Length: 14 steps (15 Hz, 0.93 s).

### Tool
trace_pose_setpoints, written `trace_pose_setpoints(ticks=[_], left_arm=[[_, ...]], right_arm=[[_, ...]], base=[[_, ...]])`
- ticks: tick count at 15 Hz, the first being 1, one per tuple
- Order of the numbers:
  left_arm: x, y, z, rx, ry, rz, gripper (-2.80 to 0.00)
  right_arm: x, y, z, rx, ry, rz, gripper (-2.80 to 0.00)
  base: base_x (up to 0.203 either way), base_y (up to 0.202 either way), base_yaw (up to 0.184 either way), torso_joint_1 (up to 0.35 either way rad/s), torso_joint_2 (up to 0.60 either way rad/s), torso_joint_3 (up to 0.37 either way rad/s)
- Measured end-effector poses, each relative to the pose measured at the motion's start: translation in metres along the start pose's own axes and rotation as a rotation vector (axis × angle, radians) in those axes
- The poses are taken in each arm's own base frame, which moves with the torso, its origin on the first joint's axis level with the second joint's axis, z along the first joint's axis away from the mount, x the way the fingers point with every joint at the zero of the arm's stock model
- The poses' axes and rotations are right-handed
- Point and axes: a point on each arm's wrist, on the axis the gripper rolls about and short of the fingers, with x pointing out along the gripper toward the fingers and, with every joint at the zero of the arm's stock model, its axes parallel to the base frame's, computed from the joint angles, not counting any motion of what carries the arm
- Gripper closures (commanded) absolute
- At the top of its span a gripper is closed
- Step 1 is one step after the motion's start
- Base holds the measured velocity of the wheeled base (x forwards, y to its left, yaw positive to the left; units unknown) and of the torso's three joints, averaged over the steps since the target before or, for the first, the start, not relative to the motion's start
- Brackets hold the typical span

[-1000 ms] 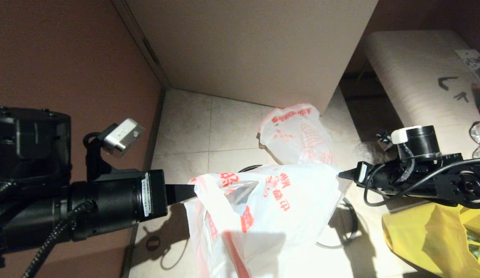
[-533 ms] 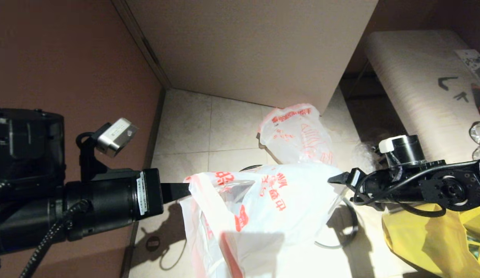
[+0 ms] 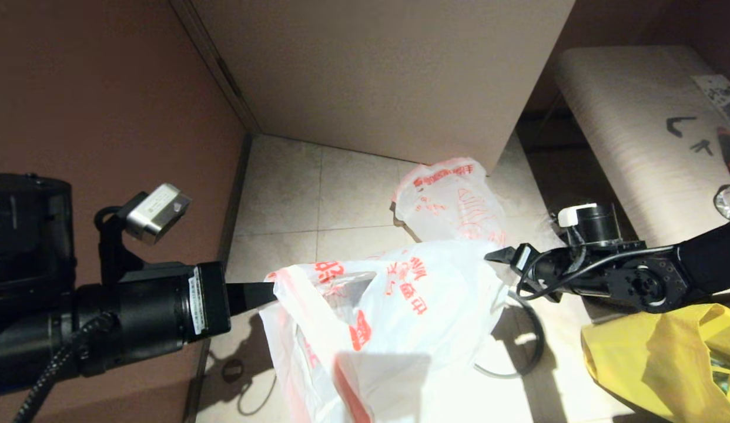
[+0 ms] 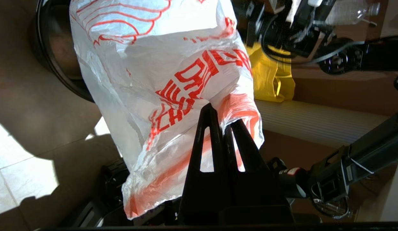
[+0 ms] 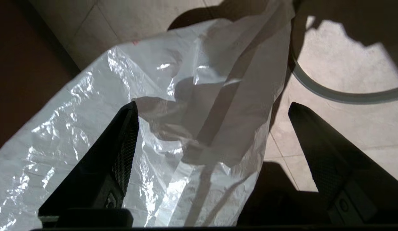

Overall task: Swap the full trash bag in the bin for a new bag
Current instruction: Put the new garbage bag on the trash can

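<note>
The new bag (image 3: 394, 317), thin white plastic with red print, hangs in the middle above the floor. My left gripper (image 3: 270, 291) is shut on its red handle (image 4: 240, 106), with the bag draped over the black fingers (image 4: 199, 150). On the bag's other side, my right gripper (image 3: 494, 255) is open, and the bag's loose edge (image 5: 199, 128) lies between its spread fingers without being pinched. The full trash bag (image 3: 453, 202) sits on the floor behind. The black bin (image 4: 46, 54) stands under the hanging bag, mostly hidden, with its grey ring (image 5: 330, 93) showing.
A yellow bag (image 3: 653, 358) lies on the floor at the right under my right arm. A beige cabinet (image 3: 388, 76) stands behind the full bag. A brown wall (image 3: 106, 88) runs along the left, and a pale bench (image 3: 629, 117) stands at the right.
My right gripper's jaws have spread wider and that arm has moved left toward the bag. My left arm has drawn back to the left, pulling the bag with it.
</note>
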Motion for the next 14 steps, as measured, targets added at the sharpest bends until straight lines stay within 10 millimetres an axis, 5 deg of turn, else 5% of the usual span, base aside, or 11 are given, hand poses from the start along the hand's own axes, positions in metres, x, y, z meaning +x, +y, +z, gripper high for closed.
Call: trace_pose_setpoints(ticks=[6, 7, 14], left_arm=[[-0.005, 0.004, -0.003, 0.015, -0.008, 0.013, 0.0], [-0.006, 0.004, -0.004, 0.017, -0.009, 0.013, 0.0], [-0.018, 0.006, -0.005, 0.013, -0.024, 0.028, 0.0]], right_arm=[[0.007, 0.007, 0.011, 0.02, -0.031, 0.029, -2.8], [0.011, 0.006, 0.009, 0.019, -0.023, 0.026, 0.0], [0.031, 0.029, -0.031, -0.039, 0.086, 0.048, 0.0]], base=[[0.0, 0.0, 0.0, 0.0, 0.0, 0.0], [0.0, 0.0, 0.0, 0.0, 0.0, 0.0], [0.0, 0.0, 0.0, 0.0, 0.0, 0.0]])
